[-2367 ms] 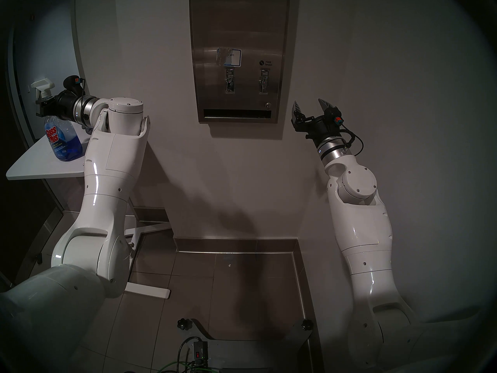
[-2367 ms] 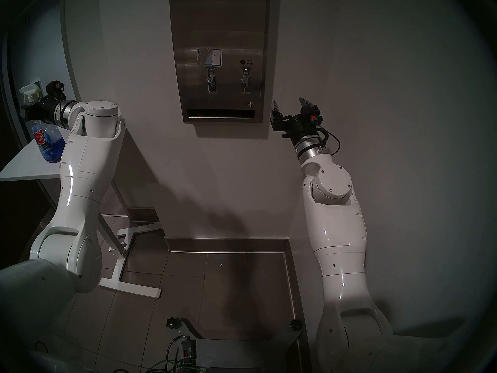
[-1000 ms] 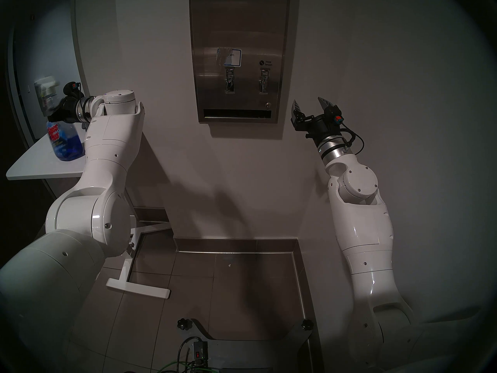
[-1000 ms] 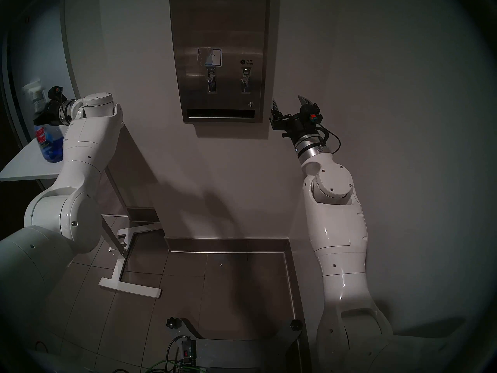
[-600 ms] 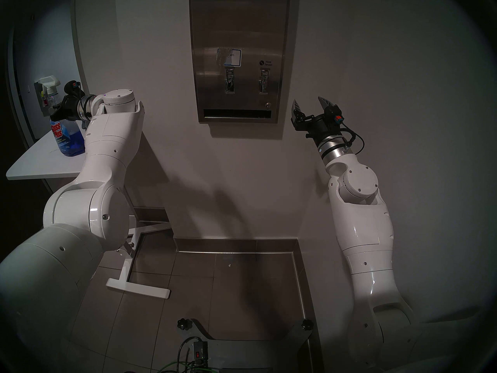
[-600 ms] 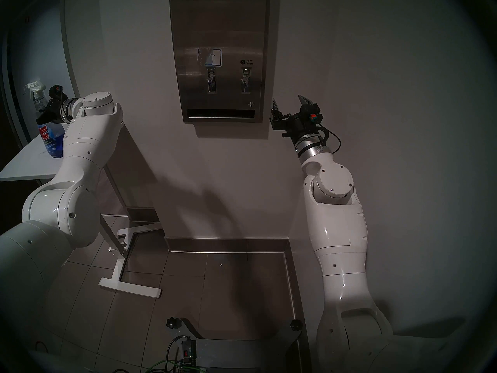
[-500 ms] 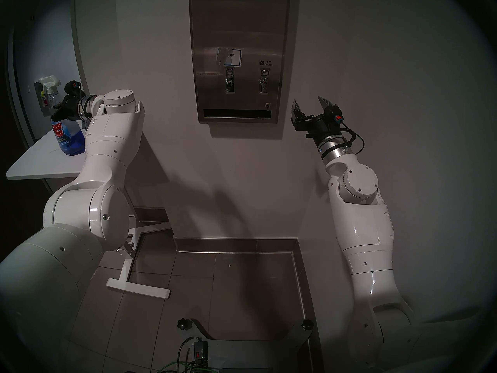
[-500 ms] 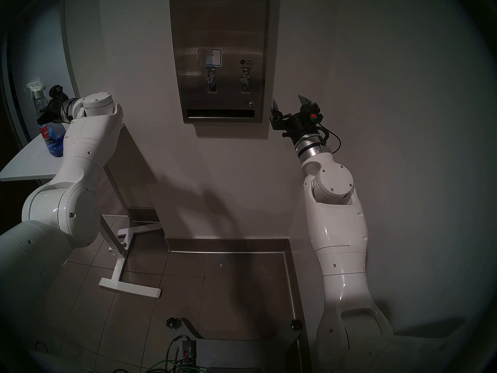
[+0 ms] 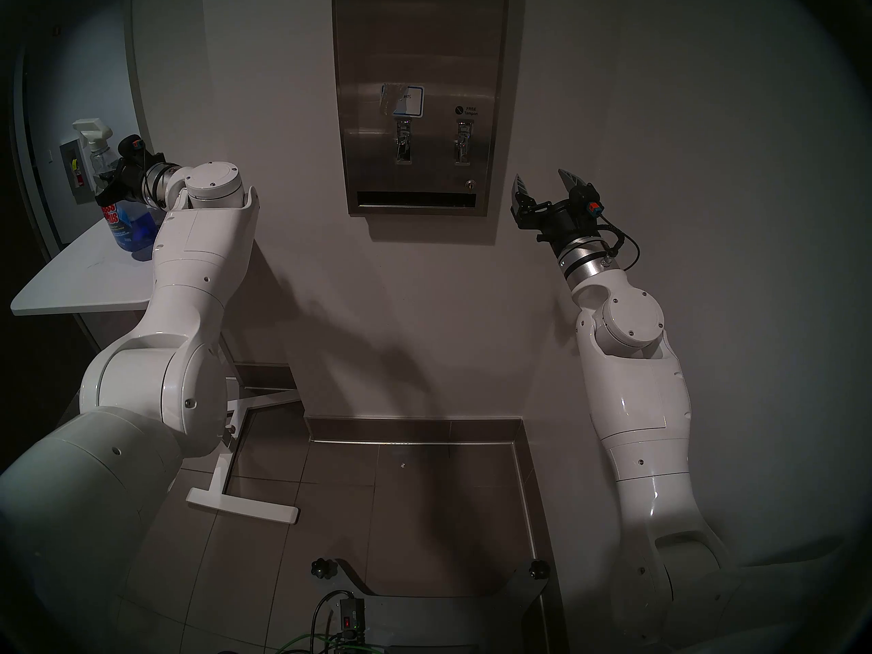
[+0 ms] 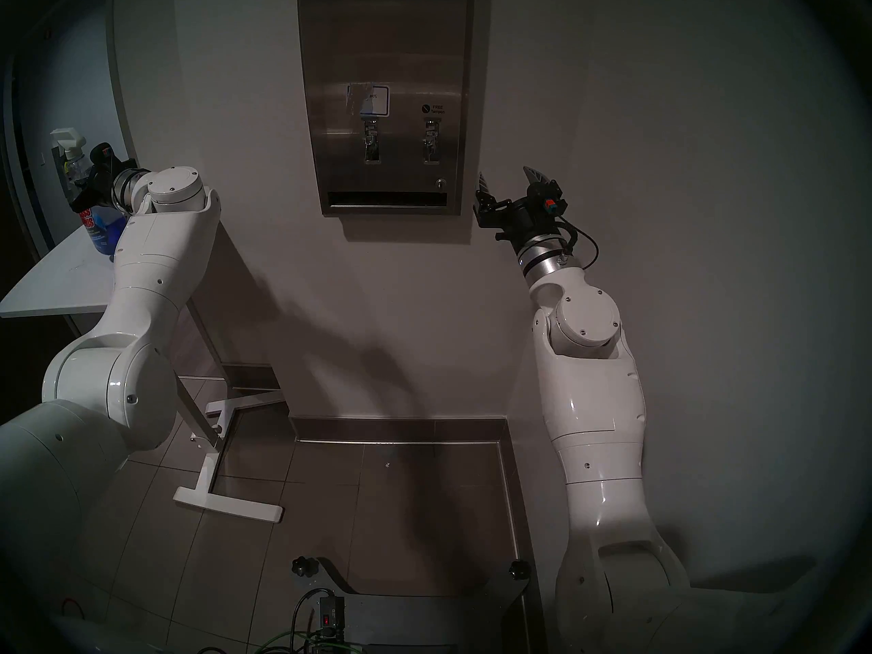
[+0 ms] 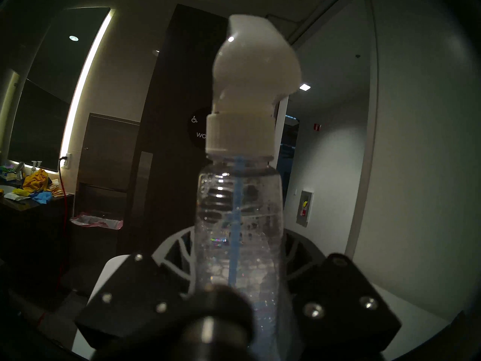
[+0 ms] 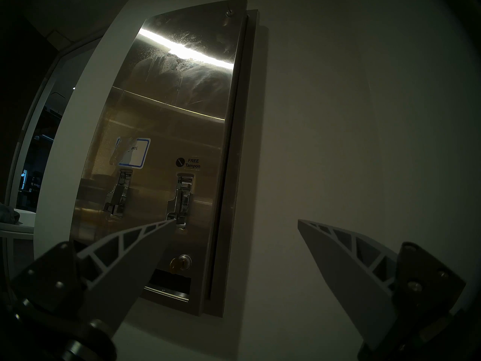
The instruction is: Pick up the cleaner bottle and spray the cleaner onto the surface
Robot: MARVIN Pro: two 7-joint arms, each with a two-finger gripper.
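Left gripper (image 9: 107,186) clamped on the cleaner bottle (image 9: 129,223) at its clear neck.

The white trigger nozzle (image 11: 253,66) rises just above the fingers (image 11: 179,251); the blue-filled body hangs below them, over the white tabletop (image 9: 71,280). Whether its base touches the top, I cannot tell. The right gripper (image 9: 547,186) stands spread and empty, the steel dispenser front (image 9: 420,49) just to its left and above.
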